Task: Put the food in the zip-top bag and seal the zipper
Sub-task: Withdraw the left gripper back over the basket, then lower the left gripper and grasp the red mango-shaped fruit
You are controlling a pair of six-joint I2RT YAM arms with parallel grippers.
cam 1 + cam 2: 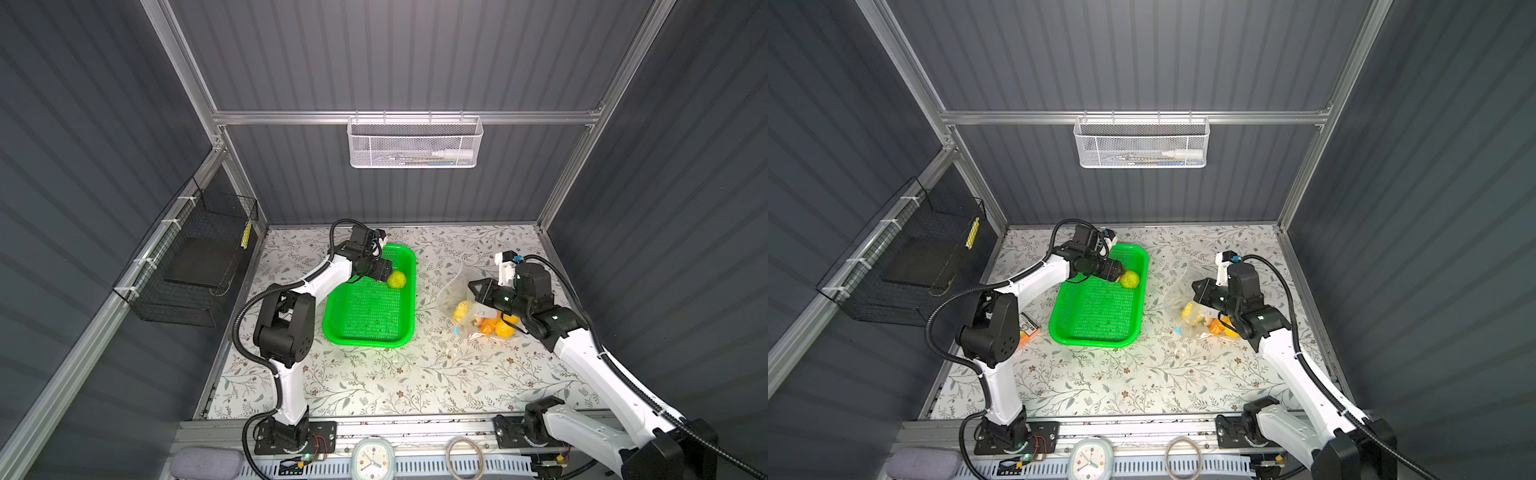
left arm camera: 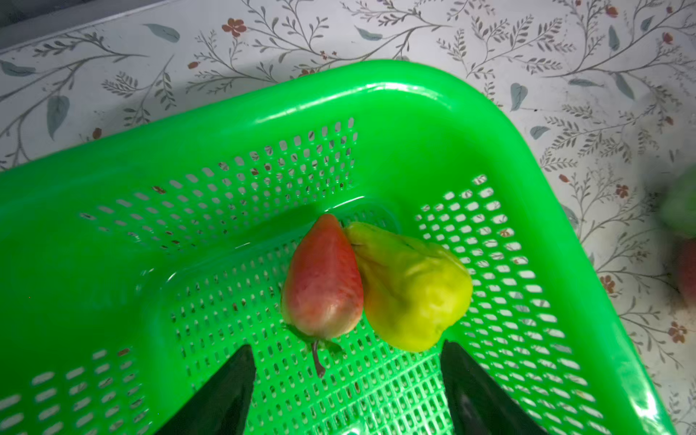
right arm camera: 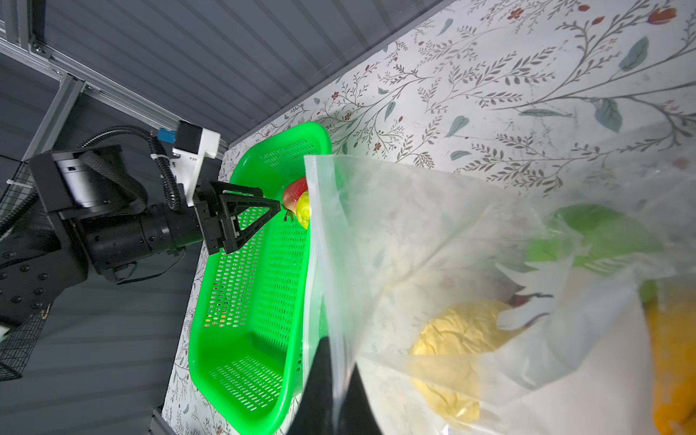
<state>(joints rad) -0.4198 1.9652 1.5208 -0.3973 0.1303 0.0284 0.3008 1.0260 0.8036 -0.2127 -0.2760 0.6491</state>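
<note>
Loading step, near its end. Left claw (image 2: pixel 346 348) is hanging inside the green basket (image 2: pixel 376 94), jaws wide, nothing gripped. A red strawberry (image 2: pixel 322 278) and a yellow-green fruit (image 2: pixel 410 290) are lying touching in a corner, just ahead of its tips. Right claw (image 1: pixel 473 287) is pinching the bag (image 3: pixel 433 226) by its mouth edge, holding it up off the tabletop (image 1: pixel 415 382), other food already inside. Next, likely: closing on one piece, then carrying it across. Blue zipper tab (image 1: pixel 456 331) is waiting.

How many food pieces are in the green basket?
2: a red piece and a yellow-green piece, touching, in a corner of the green basket, just ahead of the open jaws of the left gripper. None seems hidden.
</note>
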